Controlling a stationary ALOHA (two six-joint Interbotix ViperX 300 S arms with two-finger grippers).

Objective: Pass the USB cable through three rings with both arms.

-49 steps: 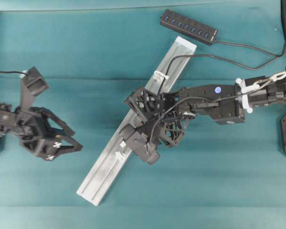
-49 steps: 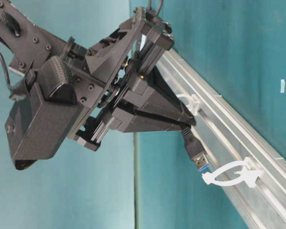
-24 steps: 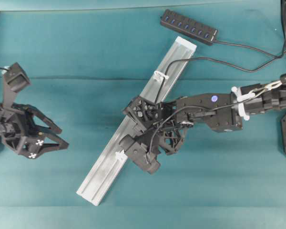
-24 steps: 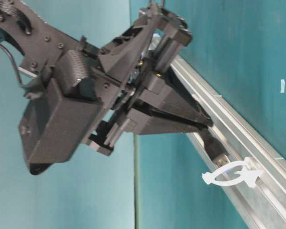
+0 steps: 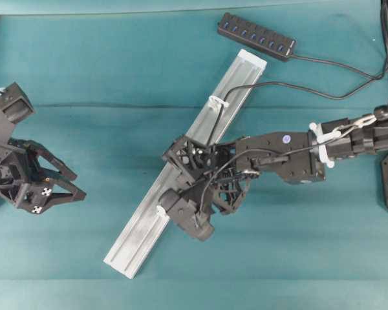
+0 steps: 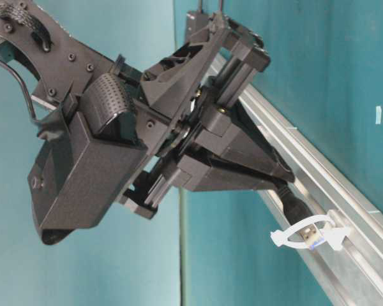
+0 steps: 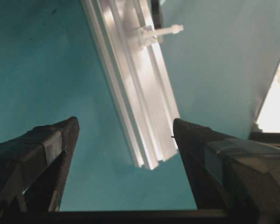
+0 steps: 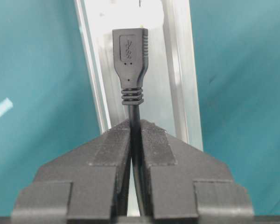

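The silver rail (image 5: 142, 226) lies diagonally on the teal table. The black USB cable (image 5: 271, 82) runs from the hub (image 5: 255, 35) through the upper ring (image 5: 217, 102). My right gripper (image 5: 178, 187) hangs over the rail, shut on the cord just behind the plug (image 8: 129, 53). In the table-level view the plug tip (image 6: 306, 226) sits inside the lower ring (image 6: 306, 237). This ring also shows in the overhead view (image 5: 160, 210). The middle ring is hidden under the right gripper. My left gripper (image 5: 79, 185) is open and empty at the far left, well away from the rail.
The left wrist view shows the rail's near end (image 7: 147, 154) and the lower ring (image 7: 151, 32) beyond the open left gripper (image 7: 123, 128). The hub's own lead (image 5: 349, 64) trails off to the right edge.
My right gripper has slid down along the rail with the cable, and the plug tip has gone into the lower ring. My left arm has drawn back to the left.
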